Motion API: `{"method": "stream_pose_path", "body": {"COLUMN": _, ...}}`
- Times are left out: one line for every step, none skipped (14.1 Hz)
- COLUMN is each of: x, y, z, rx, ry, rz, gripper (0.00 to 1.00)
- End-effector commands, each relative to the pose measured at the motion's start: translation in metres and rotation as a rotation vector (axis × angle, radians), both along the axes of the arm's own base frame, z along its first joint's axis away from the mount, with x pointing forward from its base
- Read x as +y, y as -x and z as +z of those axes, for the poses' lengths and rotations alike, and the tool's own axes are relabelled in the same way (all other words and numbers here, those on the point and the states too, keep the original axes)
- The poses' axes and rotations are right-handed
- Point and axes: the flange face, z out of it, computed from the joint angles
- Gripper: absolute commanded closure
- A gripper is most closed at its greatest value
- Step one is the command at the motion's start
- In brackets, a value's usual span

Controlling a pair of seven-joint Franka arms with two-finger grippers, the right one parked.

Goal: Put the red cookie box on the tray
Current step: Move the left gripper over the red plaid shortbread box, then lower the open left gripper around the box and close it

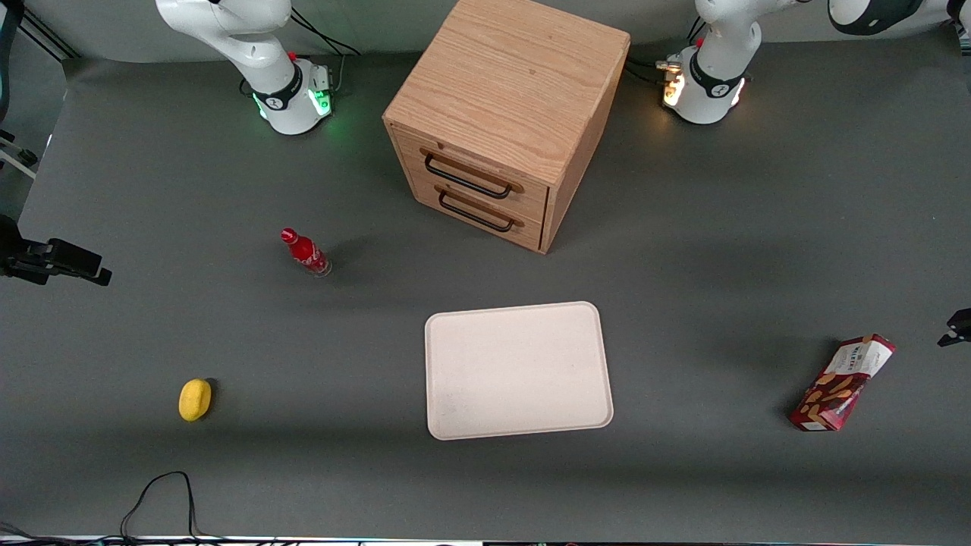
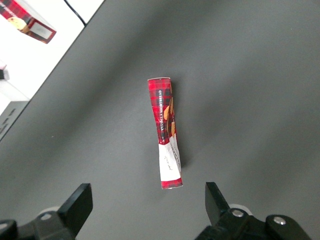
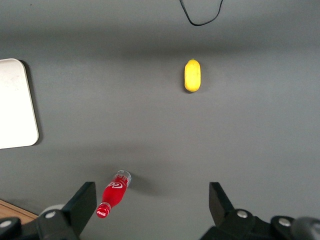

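Nearest the front camera, toward the working arm's end of the table, the red cookie box [image 1: 842,384] is found lying on the grey table [image 1: 683,470], well apart from the tray [image 1: 518,370], which sits flat and bare in front of the wooden drawer cabinet [image 1: 507,114]. From the left wrist view the gripper [image 2: 148,205] is seen hovering above the box [image 2: 166,133], its two fingers [image 2: 75,202] spread wide and holding nothing, with the box not yet touched. The relation that matters is this: the box's long axis is seen running straight away from the midpoint between the fingers, so its slim width lies across the line joining them. The jaws are thus judged to be already turned the right way to close on the narrow sides, and a descent with a small advance over the box's middle is what seems called for. Once it is lifted, a long sideways carry toward the tray would be needed. Farther off, toward the parked arm's end, a small red bottle [image 1: 306,252] and a yellow lemon-like object [image 1: 195,399] are noted, both clear of that path.
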Motion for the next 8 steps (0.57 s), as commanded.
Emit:
{"method": "stream_pose_path", "body": {"x": 0.003, "y": -0.007, "z": -0.034, "rx": 0.04, "ry": -0.001, "rz": -0.011, "gripper": 0.0}}
{"method": "stream_pose_path", "body": {"x": 0.005, "y": -0.01, "z": -0.047, "rx": 0.048, "ry": -0.011, "rz": 0.044, "gripper": 0.0}}
{"method": "stream_pose_path", "body": {"x": 0.007, "y": -0.012, "z": -0.065, "rx": 0.068, "ry": -0.025, "rz": 0.116, "gripper": 0.0}}
{"method": "stream_pose_path", "body": {"x": 0.006, "y": -0.014, "z": -0.082, "rx": 0.083, "ry": -0.045, "rz": 0.152, "gripper": 0.0}}
{"method": "stream_pose_path", "body": {"x": 0.005, "y": -0.017, "z": -0.098, "rx": 0.084, "ry": -0.046, "rz": 0.159, "gripper": 0.0}}
{"method": "stream_pose_path", "body": {"x": 0.006, "y": -0.018, "z": -0.116, "rx": 0.078, "ry": -0.047, "rz": 0.158, "gripper": 0.0}}
{"method": "stream_pose_path", "body": {"x": 0.006, "y": -0.02, "z": -0.136, "rx": 0.064, "ry": -0.048, "rz": 0.157, "gripper": 0.0}}
{"method": "stream_pose_path", "body": {"x": 0.006, "y": -0.023, "z": -0.151, "rx": 0.049, "ry": -0.047, "rz": 0.156, "gripper": 0.0}}
